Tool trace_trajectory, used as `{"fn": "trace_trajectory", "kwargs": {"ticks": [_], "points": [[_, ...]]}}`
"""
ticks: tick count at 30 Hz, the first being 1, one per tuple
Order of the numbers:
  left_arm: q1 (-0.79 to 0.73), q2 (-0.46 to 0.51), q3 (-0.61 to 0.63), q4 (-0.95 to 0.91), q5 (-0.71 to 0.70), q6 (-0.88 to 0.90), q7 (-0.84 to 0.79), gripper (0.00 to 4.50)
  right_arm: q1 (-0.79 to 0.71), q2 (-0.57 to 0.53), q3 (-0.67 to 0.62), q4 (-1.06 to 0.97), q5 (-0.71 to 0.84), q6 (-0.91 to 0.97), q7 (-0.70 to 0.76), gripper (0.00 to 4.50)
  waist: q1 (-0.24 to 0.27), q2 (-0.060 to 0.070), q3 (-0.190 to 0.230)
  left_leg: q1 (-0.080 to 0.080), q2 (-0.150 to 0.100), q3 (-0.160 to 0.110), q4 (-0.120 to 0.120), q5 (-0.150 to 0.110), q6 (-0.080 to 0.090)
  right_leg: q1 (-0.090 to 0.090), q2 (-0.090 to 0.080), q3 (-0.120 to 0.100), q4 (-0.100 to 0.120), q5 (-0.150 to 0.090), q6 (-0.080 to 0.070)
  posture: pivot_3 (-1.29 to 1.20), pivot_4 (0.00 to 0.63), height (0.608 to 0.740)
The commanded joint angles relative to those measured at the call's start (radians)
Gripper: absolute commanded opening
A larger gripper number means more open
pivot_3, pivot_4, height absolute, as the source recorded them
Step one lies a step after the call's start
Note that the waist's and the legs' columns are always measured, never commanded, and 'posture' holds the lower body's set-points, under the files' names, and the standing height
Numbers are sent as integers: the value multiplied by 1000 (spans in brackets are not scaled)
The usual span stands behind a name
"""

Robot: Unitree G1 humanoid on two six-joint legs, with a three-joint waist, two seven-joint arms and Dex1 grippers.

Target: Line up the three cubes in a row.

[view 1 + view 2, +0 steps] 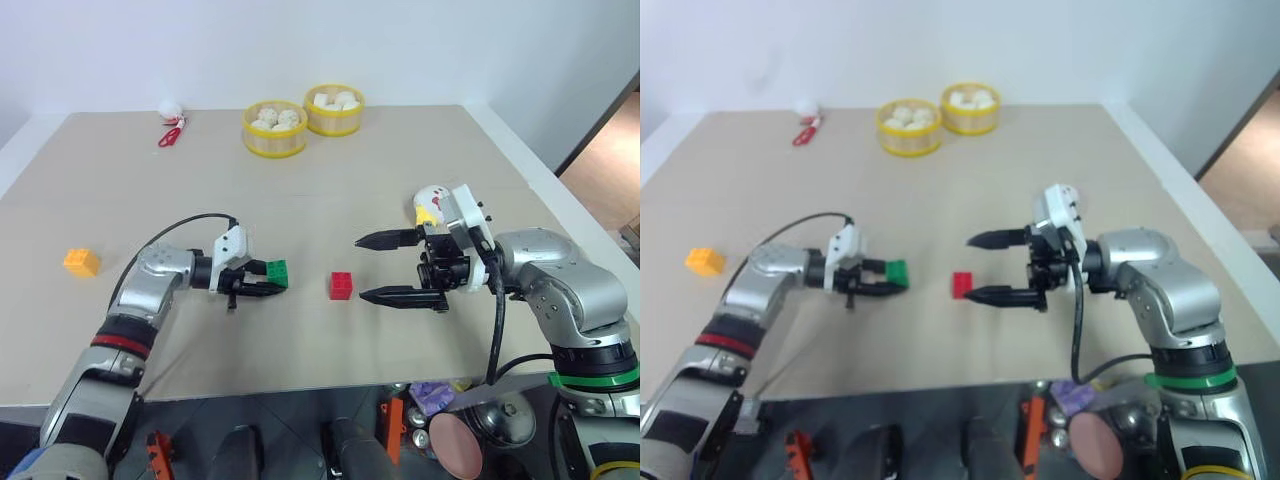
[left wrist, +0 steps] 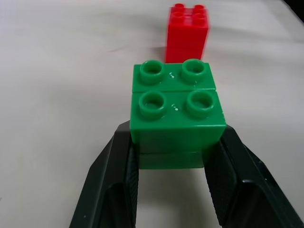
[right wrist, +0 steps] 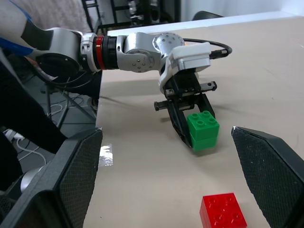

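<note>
The left fingers (image 2: 118,185) pinch the green cube (image 1: 277,272) low over the bench (image 1: 400,170), just left of the red cube (image 1: 341,285), which lies before the wide-open, empty right fingers (image 1: 385,268), while the orange-yellow cube (image 1: 81,262) sits far left.

Green cube (image 1: 277,272): studs up, clamped between black fingers (image 2: 111,190), near the red. Red cube (image 1: 341,285): upright on table, free. Orange-yellow cube (image 1: 82,262): alone, well apart at far left.
</note>
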Motion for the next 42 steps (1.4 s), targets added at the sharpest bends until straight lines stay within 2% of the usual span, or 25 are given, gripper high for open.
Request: {"fn": "trace_trajectory", "kwargs": {"ticks": [1, 6, 17, 34, 36, 38, 39, 40, 42], "points": [[-59, -23, 2, 57, 0, -26, -61, 1338, 6, -13, -34, -54, 31, 0, -24, 4500, 0, 0, 0, 0, 0, 0, 0, 0, 0, 0, 0, 0, 0, 0, 0, 0, 150, 740], [-86, -49, -10, 126, 31, -76, -103, 1338, 25, -18, -42, -75, 47, 6, -49, 4500, 0, 0, 0, 0, 0, 0, 0, 0, 0, 0, 0, 0, 0, 1, 2, 0, 150, 740], [-137, -103, -31, 303, 136, -271, -91, 1338, 70, -34, -65, -120, 81, 23, -102, 4500, 0, 0, 0, -2, 0, -1, 3, 0, 0, 0, 0, 0, 0, 1, 2, 0, 150, 740], [-149, -111, 1, 343, 127, -271, -71, 1338, 53, -39, -51, -86, 71, 11, -99, 4500, 0, 0, 0, -3, 0, -1, 8, 0, 0, 1, 0, 1, 0, 3, 4, 0, 150, 740], [-146, -115, 8, 337, 117, -240, -70, 2355, 45, -37, -47, -78, 66, 8, -95, 4500, 0, 0, 0, -3, 0, -1, 8, 0, 0, 1, 0, 1, 0, 3, 4, 0, 150, 740], [-139, -117, 12, 327, 120, -242, -58, 3021, 40, -36, -45, -71, 63, 7, -92, 4500, 0, 0, 0, -3, 0, -1, 8, 0, 0, 1, 0, 0, 0, 3, 4, 0, 150, 740], [-137, -118, 13, 322, 121, -240, -54, 3202, 38, -36, -44, -69, 62, 5, -90, 4500, 0, 0, 0, -3, 0, -1, 8, 0, 0, 1, 0, 1, 0, 3, 4, 0, 150, 740], [-131, -118, 14, 314, 119, -235, -58, 3665, 36, -36, -44, -66, 61, 4, -88, 4500, 0, 0, 0, -3, 0, -1, 8, 0, 0, 1, 0, 1, 0, 3, 4, 0, 150, 740], [-117, -114, 13, 295, 118, -235, -62, 4240, 29, -35, -41, -58, 59, 2, -85, 4500, 0, 0, 0, -3, 0, -1, 8, 0, 0, 1, 0, 1, 0, 3, 4, 0, 150, 740]]}}
